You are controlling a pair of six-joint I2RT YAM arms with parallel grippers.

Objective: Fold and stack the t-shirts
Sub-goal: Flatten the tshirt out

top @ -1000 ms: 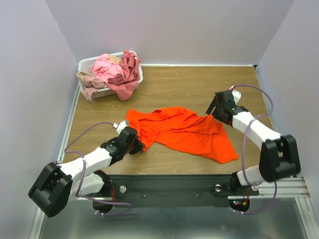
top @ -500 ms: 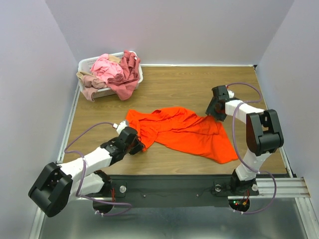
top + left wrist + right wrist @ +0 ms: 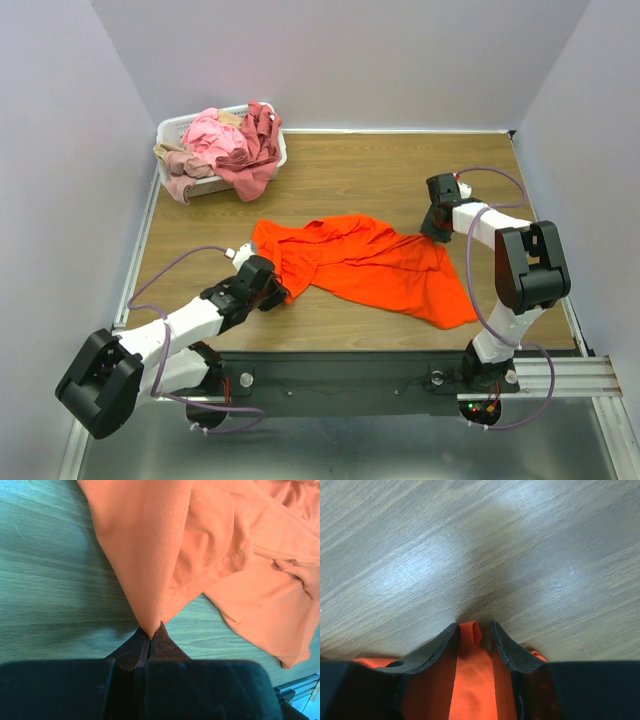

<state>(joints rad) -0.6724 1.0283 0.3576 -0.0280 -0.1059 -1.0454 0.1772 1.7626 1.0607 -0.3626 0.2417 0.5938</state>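
Left wrist view: we see the left gripper (image 3: 151, 636) pinched tight on a corner of the orange t-shirt (image 3: 150, 555), which lies crumpled mid-table (image 3: 350, 170). The right gripper (image 3: 472, 626) stands narrow, straddling the shirt's far-right edge; whether it grips, we cannot tell. Pink, maroon and beige t-shirts (image 3: 225, 145) heap in the far-left basket (image 3: 172, 127).

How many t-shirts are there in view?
4 that I can tell: an orange t-shirt lying on the table, and a pink t-shirt, a maroon t-shirt and a beige t-shirt heaped in the white basket. More may be hidden underneath.
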